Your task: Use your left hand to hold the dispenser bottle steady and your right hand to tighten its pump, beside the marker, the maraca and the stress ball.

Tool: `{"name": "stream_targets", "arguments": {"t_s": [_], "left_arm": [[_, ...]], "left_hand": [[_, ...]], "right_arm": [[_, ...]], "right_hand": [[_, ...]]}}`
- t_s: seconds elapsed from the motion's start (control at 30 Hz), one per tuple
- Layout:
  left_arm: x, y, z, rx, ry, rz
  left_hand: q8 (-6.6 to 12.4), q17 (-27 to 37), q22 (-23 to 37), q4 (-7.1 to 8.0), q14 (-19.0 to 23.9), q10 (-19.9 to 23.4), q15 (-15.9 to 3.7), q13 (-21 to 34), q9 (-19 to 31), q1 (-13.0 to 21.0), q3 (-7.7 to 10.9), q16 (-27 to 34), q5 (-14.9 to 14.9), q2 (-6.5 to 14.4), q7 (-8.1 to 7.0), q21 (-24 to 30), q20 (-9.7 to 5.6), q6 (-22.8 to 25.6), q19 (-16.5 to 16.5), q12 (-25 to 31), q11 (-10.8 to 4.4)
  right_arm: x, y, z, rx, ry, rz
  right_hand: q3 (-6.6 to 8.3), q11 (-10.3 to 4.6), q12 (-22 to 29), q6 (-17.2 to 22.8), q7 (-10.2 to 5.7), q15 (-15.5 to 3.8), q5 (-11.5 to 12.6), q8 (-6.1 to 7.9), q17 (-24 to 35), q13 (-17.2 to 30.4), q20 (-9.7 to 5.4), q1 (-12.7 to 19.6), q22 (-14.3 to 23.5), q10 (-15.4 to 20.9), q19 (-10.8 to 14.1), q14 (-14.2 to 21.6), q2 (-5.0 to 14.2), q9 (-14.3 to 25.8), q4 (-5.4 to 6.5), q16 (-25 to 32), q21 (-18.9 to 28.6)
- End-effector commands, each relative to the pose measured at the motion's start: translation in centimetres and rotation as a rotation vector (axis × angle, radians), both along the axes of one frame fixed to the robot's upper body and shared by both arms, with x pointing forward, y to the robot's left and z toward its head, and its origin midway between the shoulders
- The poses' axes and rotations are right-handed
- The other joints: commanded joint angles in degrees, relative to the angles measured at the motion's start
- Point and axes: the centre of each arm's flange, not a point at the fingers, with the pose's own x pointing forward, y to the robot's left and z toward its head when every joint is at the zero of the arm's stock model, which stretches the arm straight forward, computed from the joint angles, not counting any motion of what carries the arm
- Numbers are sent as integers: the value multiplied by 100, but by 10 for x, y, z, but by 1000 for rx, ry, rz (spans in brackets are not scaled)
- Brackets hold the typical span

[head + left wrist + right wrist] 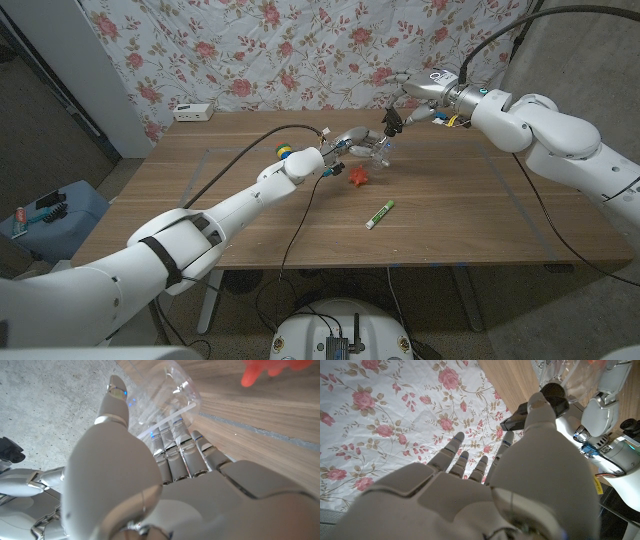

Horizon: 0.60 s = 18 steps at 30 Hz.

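left hand (165, 485) wraps clear plastic dispenser bottle (160, 397) | right hand (420, 88) fingers spread, thumb by black pump (392, 122)

The bottle (378, 150) is clear plastic and is above the far middle of the table, held by the left hand (352, 146). Its black pump (392, 121) is off the bottle. From the bottle, the right hand (420, 95) is at 1 o'clock, touching the pump.

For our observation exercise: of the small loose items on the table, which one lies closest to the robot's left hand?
The orange-red stress ball, just beside the left hand; the green marker lies farther toward the front edge.
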Motion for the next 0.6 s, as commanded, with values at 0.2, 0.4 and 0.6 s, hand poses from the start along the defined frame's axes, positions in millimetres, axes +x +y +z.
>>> {"name": "stream_targets", "arguments": {"t_s": [0.2,0.4,0.6], "left_arm": [[-3,0,-2,-3,-7,-3],[-5,0,-2,2,-16,-1],[-7,-1,-2,9,-25,0]], "left_hand": [[23,22,12,772,382,416,-746,14,26,-121,824,28,13,676,-335,-4,-467,1232,14,30,-388],[21,26,12,769,381,413,-743,15,27,-114,826,31,14,679,-332,-4,-464,1231,12,28,-381],[20,26,12,778,394,420,-747,16,27,-123,826,36,14,687,-331,-5,-461,1235,8,31,-392]], "right_arm": [[4,2,-4,-29,51,-39],[3,3,-3,-37,68,-61],[2,5,-1,-36,89,-87]], "right_hand": [[-55,1,13,119,-2,-549,-5,20,11,5,-143,43,10,-11,-13,-12,64,-3,20,56,47],[-96,4,18,135,-2,-525,-12,-6,16,4,-154,21,10,-9,-3,-22,76,-20,51,63,51],[-147,7,22,136,-2,-501,-20,-40,23,4,-150,-27,11,-10,18,-37,92,-37,94,69,57]]}}
